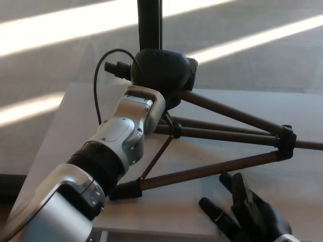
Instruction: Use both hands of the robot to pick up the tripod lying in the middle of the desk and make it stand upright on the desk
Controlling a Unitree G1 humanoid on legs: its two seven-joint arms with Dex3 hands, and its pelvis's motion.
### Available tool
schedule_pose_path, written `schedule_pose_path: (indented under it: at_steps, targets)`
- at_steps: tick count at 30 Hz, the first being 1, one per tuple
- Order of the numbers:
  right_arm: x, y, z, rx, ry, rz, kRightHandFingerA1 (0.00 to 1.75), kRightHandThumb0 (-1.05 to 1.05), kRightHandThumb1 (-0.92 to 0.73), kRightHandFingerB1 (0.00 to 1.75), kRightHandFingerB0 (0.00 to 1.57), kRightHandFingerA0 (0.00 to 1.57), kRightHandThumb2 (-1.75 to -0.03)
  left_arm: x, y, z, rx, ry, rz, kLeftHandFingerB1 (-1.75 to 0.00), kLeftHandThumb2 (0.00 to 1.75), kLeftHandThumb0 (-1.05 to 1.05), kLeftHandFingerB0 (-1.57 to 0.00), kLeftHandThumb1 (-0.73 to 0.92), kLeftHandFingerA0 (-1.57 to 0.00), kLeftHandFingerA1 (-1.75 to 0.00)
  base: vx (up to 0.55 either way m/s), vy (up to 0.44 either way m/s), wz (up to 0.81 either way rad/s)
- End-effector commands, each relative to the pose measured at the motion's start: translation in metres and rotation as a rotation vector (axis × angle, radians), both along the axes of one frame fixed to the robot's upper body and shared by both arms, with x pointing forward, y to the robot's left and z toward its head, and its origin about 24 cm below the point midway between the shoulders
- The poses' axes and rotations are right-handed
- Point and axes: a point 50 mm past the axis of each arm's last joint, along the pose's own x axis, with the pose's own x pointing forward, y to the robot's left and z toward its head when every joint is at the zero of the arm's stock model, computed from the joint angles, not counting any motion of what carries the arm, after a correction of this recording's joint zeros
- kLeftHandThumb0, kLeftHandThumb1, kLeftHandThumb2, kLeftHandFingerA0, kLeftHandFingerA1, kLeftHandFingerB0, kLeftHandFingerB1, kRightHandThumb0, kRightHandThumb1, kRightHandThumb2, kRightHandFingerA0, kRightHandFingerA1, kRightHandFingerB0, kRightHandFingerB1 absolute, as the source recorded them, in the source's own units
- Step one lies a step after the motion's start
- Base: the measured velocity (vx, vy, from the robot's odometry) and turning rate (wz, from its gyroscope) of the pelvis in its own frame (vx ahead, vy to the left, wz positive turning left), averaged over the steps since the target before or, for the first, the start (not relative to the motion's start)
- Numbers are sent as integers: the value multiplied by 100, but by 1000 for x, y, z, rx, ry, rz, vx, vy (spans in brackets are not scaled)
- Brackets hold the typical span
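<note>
Head view: tripod (222, 132) propped on the desk (303, 101), legs spread.
Left hand (161, 73) wraps its hub to steady it; right hand (247, 214) hovers empty, fingers splayed, near the front leg.

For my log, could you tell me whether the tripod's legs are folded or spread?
Spread: the tripod legs fan apart across the desk, linked by thin braces.

The left hand (164, 70) wraps the tripod (217, 128) at its hub, where the legs meet below the upright column. The legs splay rightward over the desk (75, 116). Below the nearest leg, the right hand (247, 214) hovers, fingers spread, touching nothing.
</note>
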Motion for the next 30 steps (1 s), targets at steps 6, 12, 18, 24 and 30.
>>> schedule_pose_path:
  at_steps: [6, 12, 18, 24, 30]
  targets:
    - [7, 4, -6, 40, 94, -51, 111, -79, -63, 84, 43, 16, -59, 2, 1, 22, -20, -60, -32, -124, 78, -24, -77, 61, -86, -162, 0, 0, 0]
    - [34, -13, 16, 82, 6, -185, 80, -77, -46, 79, 46, 27, -98, 0, 1, 19, -10, -73, -46, -129, 78, -26, -79, 64, -89, -155, 0, 0, 0]
    - [55, -24, 35, 143, -64, -279, 101, -76, -63, 77, 34, 18, -57, -1, 0, 16, -22, -61, -51, -120, 79, -25, -78, 61, -88, -153, 0, 0, 0]
    - [53, -16, 28, 156, -18, -256, 112, -74, -66, 82, 25, 4, -58, -1, -2, 19, -26, -98, -54, -123, 81, -20, -73, 62, -89, -164, 0, 0, 0]
    - [33, 0, 1, 92, 85, -147, 100, -76, -68, 81, 19, 11, -58, 1, -3, 27, -22, -117, -67, -154, 89, -21, -70, 52, -89, -175, 0, 0, 0]
